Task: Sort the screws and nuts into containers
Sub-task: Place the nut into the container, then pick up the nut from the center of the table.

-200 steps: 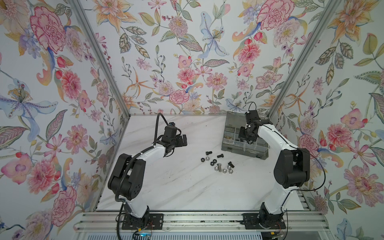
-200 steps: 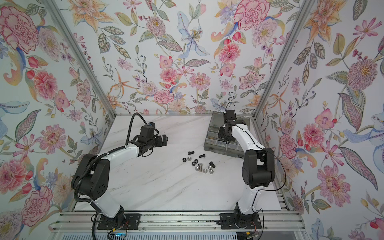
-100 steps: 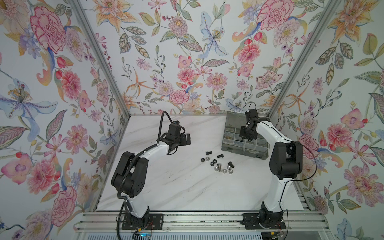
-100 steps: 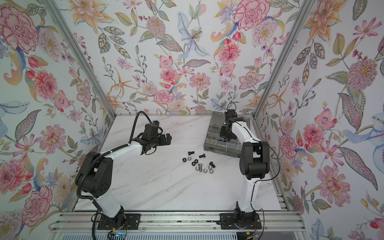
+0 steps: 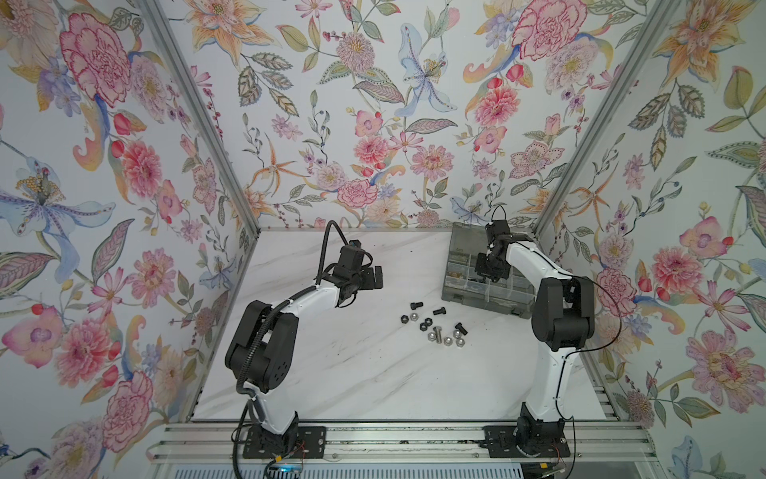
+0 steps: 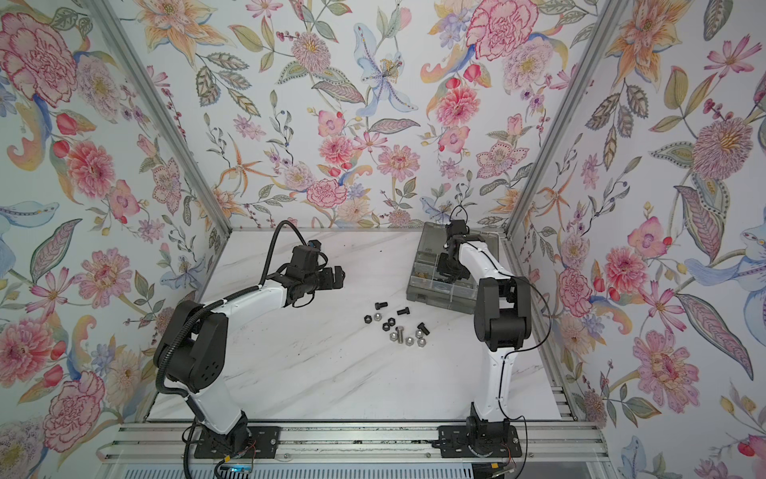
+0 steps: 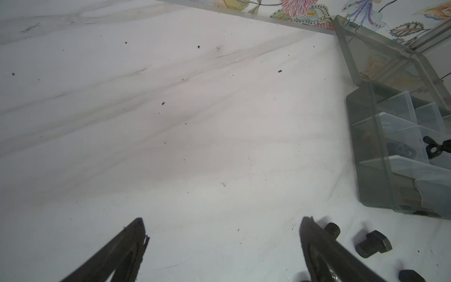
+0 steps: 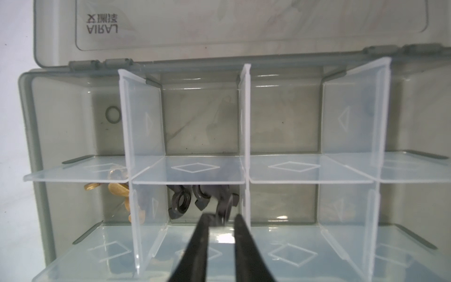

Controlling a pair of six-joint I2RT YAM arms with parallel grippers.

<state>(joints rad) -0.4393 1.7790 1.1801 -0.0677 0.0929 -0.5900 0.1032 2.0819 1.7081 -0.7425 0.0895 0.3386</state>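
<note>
Several loose screws and nuts [image 5: 435, 325] [image 6: 398, 327], black and silver, lie in a cluster mid-table. The grey organizer box [image 5: 485, 300] [image 6: 439, 300] stands open at the back right. My right gripper [image 8: 223, 216] [image 5: 489, 271] hangs over one of its containers with the jaws a little apart. A black nut [image 8: 223, 208] sits just past the tips, among other black winged nuts [image 8: 180, 202]. Brass pieces [image 8: 117, 189] lie in the neighbouring compartment. My left gripper [image 7: 223, 219] [image 5: 373, 278] is open and empty above the table, left of the cluster. A black screw [image 7: 373, 244] lies beside one finger.
The box lid [image 8: 244, 24] lies flat behind the box against the back wall. Flowered walls close in the table on three sides. Clear divider walls [image 8: 141, 122] stand up inside the box. Small dark specks [image 7: 163, 103] dot the marble tabletop.
The right gripper's jaws have parted over the box and its elbow has swung back. The left gripper has moved a little to the right, towards the cluster.
</note>
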